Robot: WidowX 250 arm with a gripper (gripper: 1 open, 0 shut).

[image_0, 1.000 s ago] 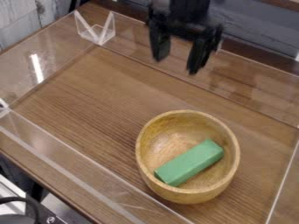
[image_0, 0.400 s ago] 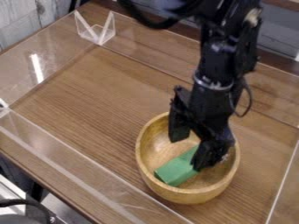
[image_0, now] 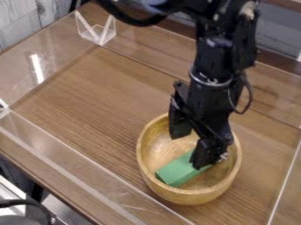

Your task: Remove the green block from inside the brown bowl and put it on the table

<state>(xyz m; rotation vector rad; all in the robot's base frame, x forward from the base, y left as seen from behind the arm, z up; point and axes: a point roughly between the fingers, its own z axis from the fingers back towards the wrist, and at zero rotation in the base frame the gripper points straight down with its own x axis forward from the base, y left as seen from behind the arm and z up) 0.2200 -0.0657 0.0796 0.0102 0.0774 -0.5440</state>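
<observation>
The green block [image_0: 179, 171] lies inside the brown bowl [image_0: 154, 148] at the front right of the table [image_0: 94, 97]. My gripper [image_0: 194, 142] hangs straight down into the bowl, open, with one finger near the bowl's back rim and the other by the block's right end. The fingers straddle the block's upper part, which the black gripper hides. Nothing is gripped between them.
Clear acrylic walls [image_0: 47, 141] edge the tabletop on all sides. A small clear acrylic stand [image_0: 94, 28] sits at the back left corner. The arm [image_0: 223, 44] rises from the bowl toward the back.
A second ago the gripper hung high at the back of the table; it has come down into the bowl over the block. In the last half second it barely shifted.
</observation>
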